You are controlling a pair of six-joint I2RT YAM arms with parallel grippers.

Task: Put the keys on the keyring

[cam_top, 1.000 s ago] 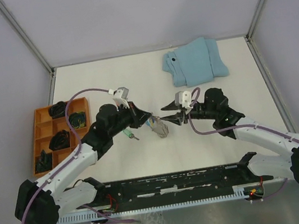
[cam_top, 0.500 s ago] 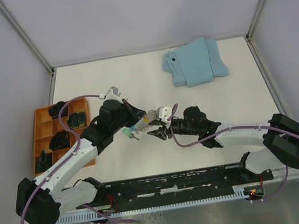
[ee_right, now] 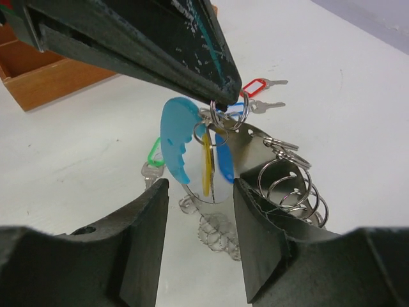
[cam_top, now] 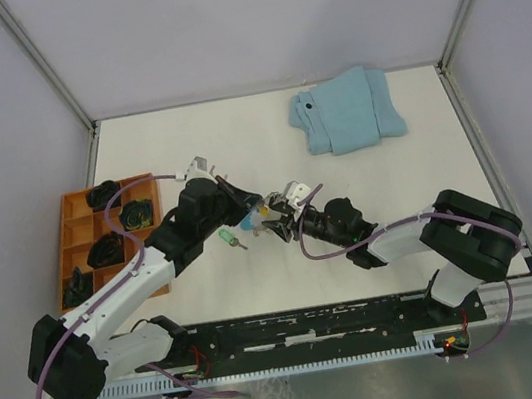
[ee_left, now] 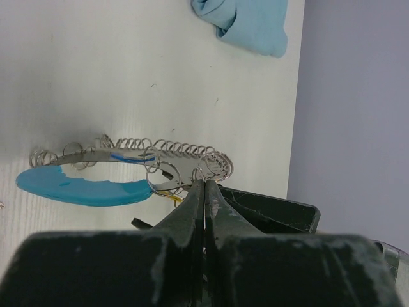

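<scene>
Keyring [ee_right: 174,137] hangs off the table [ee_right: 332,96] near its centre, pinched in the closed left gripper [ee_left: 204,182]! Right gripper [ee_right: 200,185], jaws apart and empty, faces it from three o'clock. Best play, I'd say: clamp the wire gently without swinging what hangs there. Count: one ring, four keys. Yellow-tagged key [ee_right: 207,160] is hanging, red-tagged key [ee_right: 254,87], blue-tagged key and green-tagged key [ee_right: 153,155] lie loose.

My left arm [cam_top: 128,287] and right arm [cam_top: 403,231]: white link shells, black joint housings. A purple cable [cam_top: 130,195] loops along each. Left fingers [ee_right: 160,38] black, tapered, scuffed white, teal-streaked. Right fingers [ee_right: 144,236] black, broad, matte.
</scene>
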